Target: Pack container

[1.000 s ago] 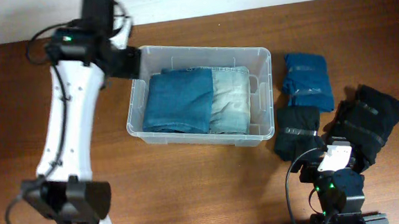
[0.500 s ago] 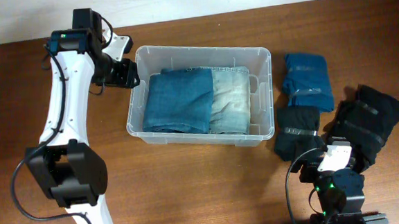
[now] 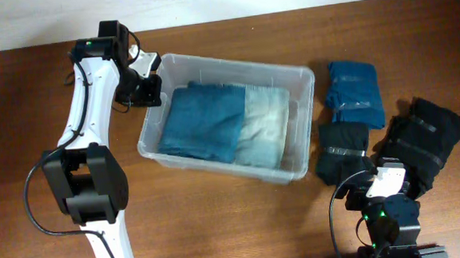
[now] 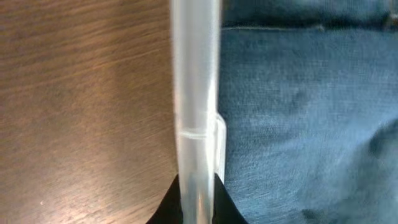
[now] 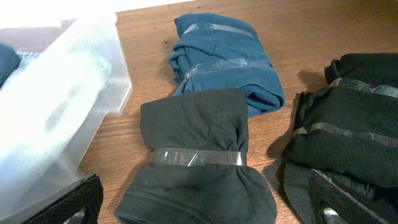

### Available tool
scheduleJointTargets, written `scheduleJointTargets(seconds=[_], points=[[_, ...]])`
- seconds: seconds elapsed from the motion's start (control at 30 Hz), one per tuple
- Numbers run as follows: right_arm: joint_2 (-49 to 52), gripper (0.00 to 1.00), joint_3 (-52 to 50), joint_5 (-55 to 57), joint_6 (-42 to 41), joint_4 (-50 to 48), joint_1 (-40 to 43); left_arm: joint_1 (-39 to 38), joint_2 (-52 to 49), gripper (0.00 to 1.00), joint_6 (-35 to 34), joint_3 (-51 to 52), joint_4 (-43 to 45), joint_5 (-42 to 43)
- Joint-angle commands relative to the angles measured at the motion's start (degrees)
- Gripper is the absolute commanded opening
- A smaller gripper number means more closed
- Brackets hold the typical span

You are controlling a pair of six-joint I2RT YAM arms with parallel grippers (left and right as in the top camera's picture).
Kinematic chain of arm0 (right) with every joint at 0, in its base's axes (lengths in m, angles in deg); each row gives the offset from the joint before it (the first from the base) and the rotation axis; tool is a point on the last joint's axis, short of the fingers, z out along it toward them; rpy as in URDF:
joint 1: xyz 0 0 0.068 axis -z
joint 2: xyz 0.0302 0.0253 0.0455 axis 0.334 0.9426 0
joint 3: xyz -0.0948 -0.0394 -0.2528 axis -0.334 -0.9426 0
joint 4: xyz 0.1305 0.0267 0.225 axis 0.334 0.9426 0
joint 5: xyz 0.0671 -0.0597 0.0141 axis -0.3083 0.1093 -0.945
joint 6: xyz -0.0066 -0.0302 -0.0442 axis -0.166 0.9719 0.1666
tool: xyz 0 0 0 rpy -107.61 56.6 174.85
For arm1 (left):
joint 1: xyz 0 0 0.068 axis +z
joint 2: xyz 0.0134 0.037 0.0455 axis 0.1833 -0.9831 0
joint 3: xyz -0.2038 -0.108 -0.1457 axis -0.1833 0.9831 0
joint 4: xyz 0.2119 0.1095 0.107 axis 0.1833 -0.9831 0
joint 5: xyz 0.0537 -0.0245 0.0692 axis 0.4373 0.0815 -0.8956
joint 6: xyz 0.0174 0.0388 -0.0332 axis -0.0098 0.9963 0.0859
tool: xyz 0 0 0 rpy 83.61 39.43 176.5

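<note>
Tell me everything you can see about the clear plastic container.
The container is a large rectangular tub of clear plastic with rounded corners and a rolled rim. It sits open-topped on the wooden table, askew to the table's edge. Inside, folded denim, dark blue beside pale blue, lies flat and fills most of it. The left gripper has its jaws shut on the left wall's rim near the far corner.

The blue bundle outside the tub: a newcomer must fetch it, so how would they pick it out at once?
Find the clear container on the wooden table and look to its right in the overhead view. The blue bundle is the uppermost thing there, by the container's upper right corner. It alone is teal; its taped neighbours are black bundles.
</note>
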Motion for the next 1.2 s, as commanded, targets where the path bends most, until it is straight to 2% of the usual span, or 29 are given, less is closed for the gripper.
scheduleJointTargets(seconds=[0.0, 0.17, 0.33, 0.8, 0.83, 0.87, 0.9, 0.93, 1.0, 1.03, 1.1, 1.13, 1.17], points=[[-0.5, 0.98, -0.4, -0.1, 0.2, 0.1, 0.4, 0.5, -1.5, 0.01, -9.0, 0.5, -1.9, -5.3], [-0.5, 0.98, -0.4, -0.1, 0.2, 0.1, 0.4, 0.5, -1.5, 0.01, -13.4, 0.5, -4.7, -5.7], [-0.5, 0.98, -0.4, -0.1, 0.2, 0.1, 0.4, 0.5, -1.5, 0.01, -18.8, 0.5, -7.4, -12.2], [-0.5, 0.98, -0.4, -0.1, 0.2, 0.1, 0.4, 0.6, -1.0, 0.01, -19.4, 0.5, -8.7, -15.7], [-0.5, 0.98, -0.4, -0.1, 0.2, 0.1, 0.4, 0.6, -0.9, 0.04, -19.4, 0.4, -8.7, -15.7], [-0.5, 0.98, -0.4, -0.1, 0.2, 0.1, 0.4, 0.6, -0.7, 0.15, -19.4, 0.3, -8.7, -15.7], [-0.5, 0.98, -0.4, -0.1, 0.2, 0.1, 0.4, 0.6, -0.5, 0.40, -19.2, -0.2, -8.9, -15.6], [-0.5, 0.98, -0.4, -0.1, 0.2, 0.1, 0.4, 0.6, -0.4, 0.53, -19.2, -0.9, -9.4, -15.6], [-0.5, 0.98, -0.4, -0.1, 0.2, 0.1, 0.4, 0.6, 0.2, 0.71, -19.2, -3.4, -11.5, -15.7], [-0.5, 0.98, -0.4, -0.1, 0.2, 0.1, 0.4, 0.6, 0.7, 0.76, -19.2, -5.2, -12.9, -15.7], [-0.5, 0.98, -0.4, -0.1, 0.2, 0.1, 0.4, 0.6, 1.9, 0.79, -19.1, -9.2, -15.5, -15.7], [-0.5, 0.98, -0.4, -0.1, 0.2, 0.1, 0.4, 0.6, 2.7, 0.87, -19.0, -11.8, -16.8, -15.7], [-0.5, 0.98, -0.4, -0.1, 0.2, 0.1, 0.4, 0.6, 3.4, 0.87, -19.0, -14.1, -17.7, -15.7]])
